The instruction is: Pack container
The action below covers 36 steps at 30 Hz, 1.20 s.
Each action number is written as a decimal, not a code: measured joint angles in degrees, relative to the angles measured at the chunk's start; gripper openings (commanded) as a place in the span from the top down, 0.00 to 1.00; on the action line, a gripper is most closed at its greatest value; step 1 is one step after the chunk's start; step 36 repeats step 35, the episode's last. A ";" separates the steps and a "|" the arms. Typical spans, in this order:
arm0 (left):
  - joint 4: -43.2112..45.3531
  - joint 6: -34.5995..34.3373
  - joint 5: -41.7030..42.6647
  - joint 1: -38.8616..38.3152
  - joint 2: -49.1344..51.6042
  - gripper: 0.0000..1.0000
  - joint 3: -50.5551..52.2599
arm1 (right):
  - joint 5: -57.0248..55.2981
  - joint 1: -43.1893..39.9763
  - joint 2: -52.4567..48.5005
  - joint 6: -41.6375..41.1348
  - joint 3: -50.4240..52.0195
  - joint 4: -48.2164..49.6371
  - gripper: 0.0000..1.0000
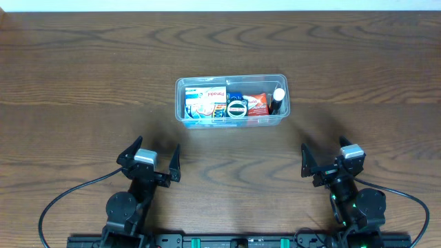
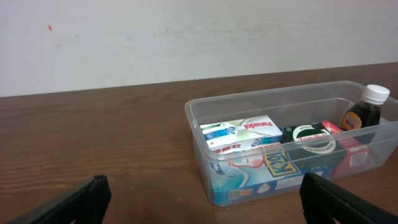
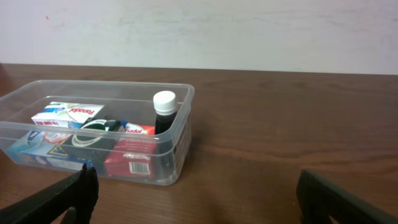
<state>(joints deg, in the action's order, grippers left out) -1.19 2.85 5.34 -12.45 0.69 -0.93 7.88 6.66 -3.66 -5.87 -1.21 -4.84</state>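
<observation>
Overhead down — wrists low, sharing container [image 1: 248,84]

Black left end effector [image 1: 156,153] and right end effector [image 1: 322,153], grey wrist blocks [image 1: 145,157], looping black cables [image 1: 60,201], round black joints [image 1: 121,205].

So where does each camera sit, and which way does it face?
Overhead: above the table, looking straight down on the container; left tool and right tool show, open.
Left wrist: behind the left tool, facing forward at the container; own fingertips show.
Right wrist: same, from the right; fingertips too.
All share the white-capped bottle.
</observation>
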 measured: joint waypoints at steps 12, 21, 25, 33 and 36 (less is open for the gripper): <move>-0.02 0.02 0.00 5.70 0.00 0.02 0.00 | 0.00 0.00 0.00 0.00 0.00 0.02 0.01; -0.04 0.02 -0.17 7.10 0.00 0.02 0.00 | 0.00 0.00 0.00 0.00 0.00 0.00 0.01; -0.04 0.02 -0.17 7.10 0.00 0.02 0.00 | 0.00 0.00 0.00 0.00 0.00 0.00 0.01; -0.04 0.02 -0.17 7.10 0.00 0.02 0.00 | 0.00 0.00 0.00 0.00 0.00 0.00 0.01; -0.04 0.02 -0.17 7.10 0.00 0.02 0.00 | 0.00 0.00 0.00 0.00 0.00 0.00 0.01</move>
